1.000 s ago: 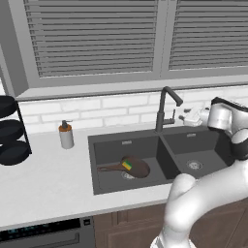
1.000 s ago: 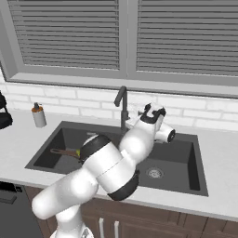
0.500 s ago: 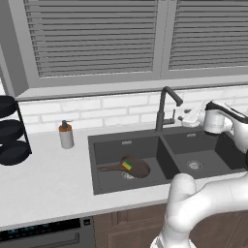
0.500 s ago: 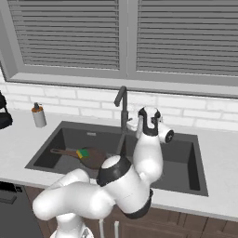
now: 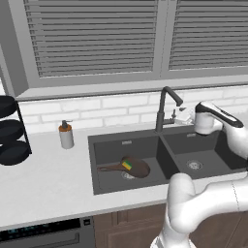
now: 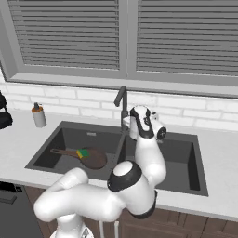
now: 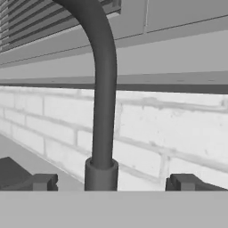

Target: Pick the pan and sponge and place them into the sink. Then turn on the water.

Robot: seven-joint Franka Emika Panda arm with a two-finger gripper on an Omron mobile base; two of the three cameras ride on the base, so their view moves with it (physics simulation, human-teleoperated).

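The dark brown pan [image 5: 135,168] lies in the left basin of the dark grey sink [image 5: 112,146], handle pointing left. The green sponge [image 5: 127,165] rests on the pan's near-left edge; both also appear in the right base view, pan [image 6: 94,158] and sponge [image 6: 83,153]. The dark faucet [image 5: 163,109] stands behind the divider, with no blue stream at its spout. My gripper [image 5: 185,116] is level with the faucet's base, just right of it. In the hand view the gripper [image 7: 111,182] is open, the faucet post [image 7: 102,116] standing between its fingertips [image 7: 39,181].
A soap dispenser [image 5: 66,135] stands on the counter left of the sink. A black tiered rack [image 5: 11,131] occupies the far left. The white brick backsplash [image 5: 116,109] and window sill run close behind the faucet. My own arm arches over the right basin [image 5: 198,155].
My hand has swung left from above the right basin's back edge toward the faucet, closing in on its base. Pan and sponge have not moved.
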